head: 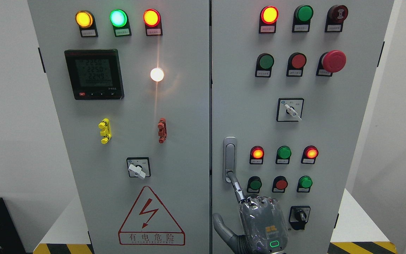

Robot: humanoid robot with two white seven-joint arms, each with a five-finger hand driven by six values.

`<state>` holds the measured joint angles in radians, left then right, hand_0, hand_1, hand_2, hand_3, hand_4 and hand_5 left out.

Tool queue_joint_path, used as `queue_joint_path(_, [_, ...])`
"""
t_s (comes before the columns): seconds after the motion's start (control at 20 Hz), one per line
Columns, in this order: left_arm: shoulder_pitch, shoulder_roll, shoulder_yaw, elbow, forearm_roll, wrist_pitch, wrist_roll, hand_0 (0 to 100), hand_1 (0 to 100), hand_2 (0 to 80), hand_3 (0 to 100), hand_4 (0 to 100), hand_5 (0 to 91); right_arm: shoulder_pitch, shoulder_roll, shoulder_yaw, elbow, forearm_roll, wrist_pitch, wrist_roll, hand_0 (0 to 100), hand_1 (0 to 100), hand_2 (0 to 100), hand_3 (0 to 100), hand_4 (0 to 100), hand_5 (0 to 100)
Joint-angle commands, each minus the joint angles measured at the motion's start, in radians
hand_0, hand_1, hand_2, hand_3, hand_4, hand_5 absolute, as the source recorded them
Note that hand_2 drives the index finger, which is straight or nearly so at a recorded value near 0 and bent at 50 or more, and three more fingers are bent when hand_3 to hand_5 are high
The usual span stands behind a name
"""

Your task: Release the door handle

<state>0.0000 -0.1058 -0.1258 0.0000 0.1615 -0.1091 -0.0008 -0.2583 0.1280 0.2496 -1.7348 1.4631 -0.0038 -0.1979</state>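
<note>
The grey door handle (229,159) stands upright in its recess near the left edge of the cabinet's right door (330,134). My right hand (259,225) comes up from the bottom edge just below it, back of the hand towards the camera. Its index finger (236,187) points up and its tip rests at the handle's lower end. The thumb (222,227) sticks out to the left and the other fingers are bent at the knuckles. Nothing is wrapped around the handle. The left hand does not show.
Both cabinet doors are closed, with the seam (210,127) between them. Around the hand sit lit pilot lamps (257,153), push buttons (280,183) and a black rotary switch (300,214). The left door carries a meter (94,74) and a hazard triangle (151,218).
</note>
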Motion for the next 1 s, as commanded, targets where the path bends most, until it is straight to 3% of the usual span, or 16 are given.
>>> queue_joint_path(0.0, [-0.026,0.000,0.000,0.029,0.000,0.000,0.001,12,56,0.0,0,0,0.0,-0.015,-0.002,-0.001,0.024,0.017,0.002,0.008,34,24,2,100,100,100])
queue_joint_path(0.95, [-0.026,0.000,0.000,0.029,0.000,0.000,0.001,12,56,0.0,0,0,0.0,-0.026,0.001,-0.009,0.043,0.034,0.024,0.008,34,24,3,100,100,100])
